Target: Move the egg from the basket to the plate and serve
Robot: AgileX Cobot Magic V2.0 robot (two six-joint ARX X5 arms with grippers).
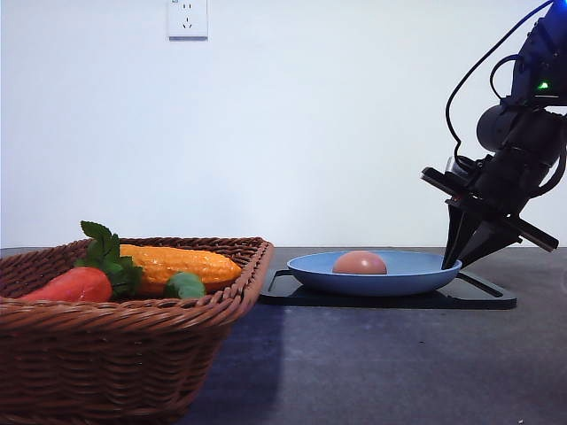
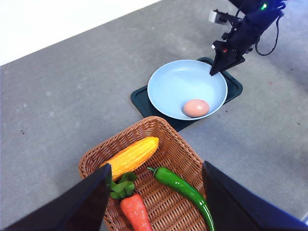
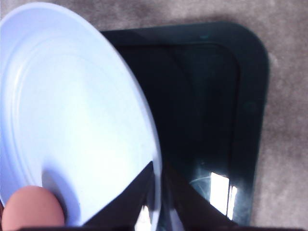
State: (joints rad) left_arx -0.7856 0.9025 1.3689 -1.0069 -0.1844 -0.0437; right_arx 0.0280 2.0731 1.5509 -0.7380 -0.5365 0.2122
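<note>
Egg (image 1: 359, 263) rests inside the blue plate (image 1: 416, 276), toward its near side at about 5 o'clock in the left wrist view, so the transfer out of the basket (image 1: 133, 345) looks complete and serving is what remains. The plate sits on a flat black tray (image 1: 483, 295) just beside the basket, which holds a corn cob (image 2: 130, 157), a carrot (image 2: 136, 212) and a green pepper (image 2: 185, 190).

The right gripper (image 1: 462, 258) is at the plate's rim around 3 o'clock in the front view. The right wrist view shows one finger inside the rim and the other outside, nearly together with the rim between them, so it appears pinched on the plate, though firm contact is hard to confirm. The left gripper (image 2: 154, 192) hangs over the basket with its fingers spread wide and nothing between them.

To serve well, the pinch should be deep enough on the rim that the plate cannot pivot. Any lift or slide ought to keep the plate level and slow, since a smooth oval egg would likely roll toward a lowered edge. Dragging the plate across the tray lip risks a jolt.
</note>
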